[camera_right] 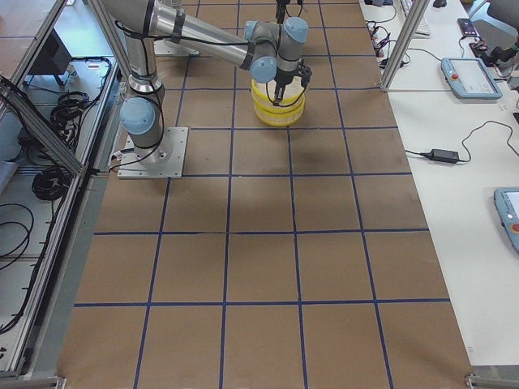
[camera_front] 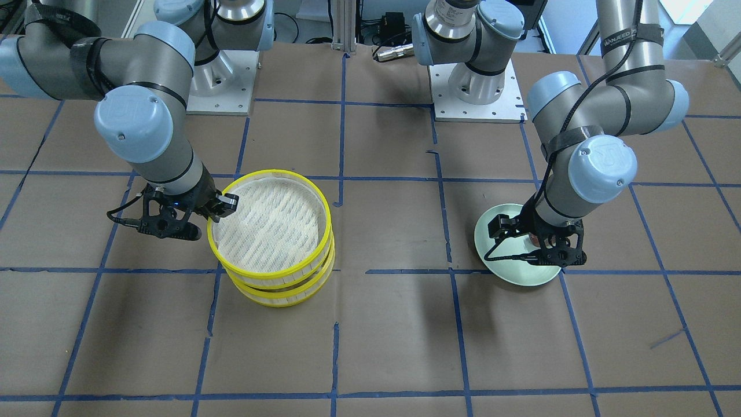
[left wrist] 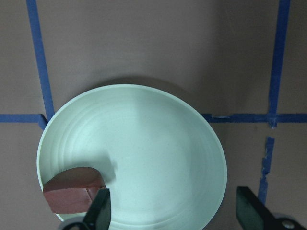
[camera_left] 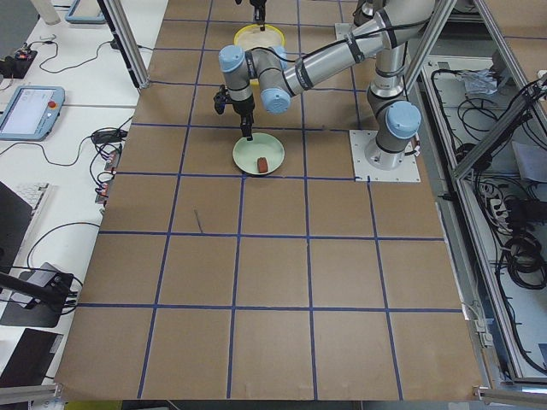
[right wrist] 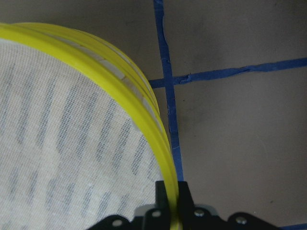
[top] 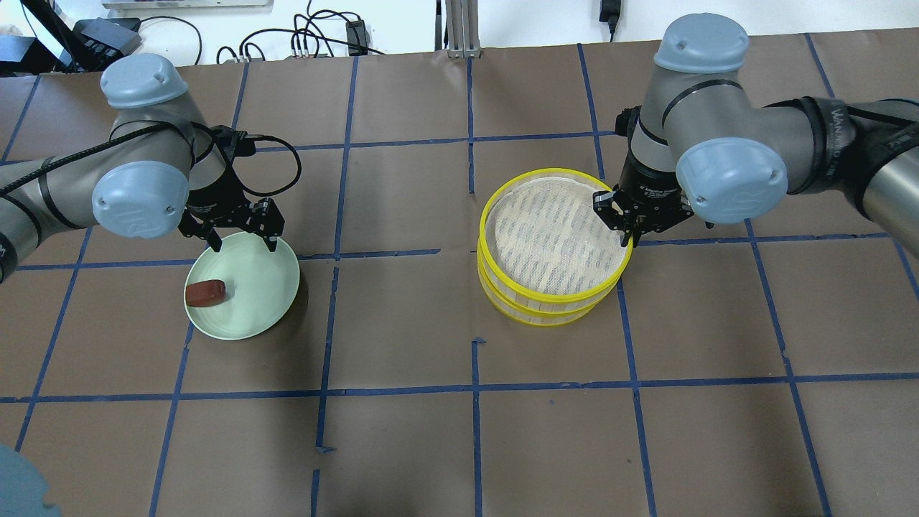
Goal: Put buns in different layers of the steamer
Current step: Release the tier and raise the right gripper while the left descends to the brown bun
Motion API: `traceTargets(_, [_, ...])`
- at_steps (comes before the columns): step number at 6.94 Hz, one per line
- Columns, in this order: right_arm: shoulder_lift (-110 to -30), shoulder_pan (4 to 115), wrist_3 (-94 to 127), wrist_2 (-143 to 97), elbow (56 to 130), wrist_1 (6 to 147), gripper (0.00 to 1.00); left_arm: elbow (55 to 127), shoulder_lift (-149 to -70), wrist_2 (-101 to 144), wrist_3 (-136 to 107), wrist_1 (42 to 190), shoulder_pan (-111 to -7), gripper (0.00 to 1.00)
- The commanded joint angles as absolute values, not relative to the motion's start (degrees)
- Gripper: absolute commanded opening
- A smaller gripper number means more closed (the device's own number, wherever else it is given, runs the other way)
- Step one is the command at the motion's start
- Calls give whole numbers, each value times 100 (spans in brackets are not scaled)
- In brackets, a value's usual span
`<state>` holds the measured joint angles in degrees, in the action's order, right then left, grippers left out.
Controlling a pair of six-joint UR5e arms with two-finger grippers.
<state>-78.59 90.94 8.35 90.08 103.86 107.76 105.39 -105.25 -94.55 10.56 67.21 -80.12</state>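
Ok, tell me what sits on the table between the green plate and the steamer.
Nothing stands there. In the overhead view, only brown table covering crossed by blue tape lines separates the plate from the steamer.

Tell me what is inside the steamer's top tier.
Only the whitish mesh liner shows inside the top tier of the steamer; no bun lies there. The lower tier is covered from above by the top tier, so its contents cannot be seen.
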Motion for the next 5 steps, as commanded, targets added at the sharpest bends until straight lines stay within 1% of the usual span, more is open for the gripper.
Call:
traceTargets(1, [-7805,9097,835,9000,10380,10924,8,10573,-10521,-9457,1248,6715,-7972,92])
traceTargets(5, [-7726,9097,844,9000,10406,11021,8,10591,-10529,-9457,1283,6724,-7963,92])
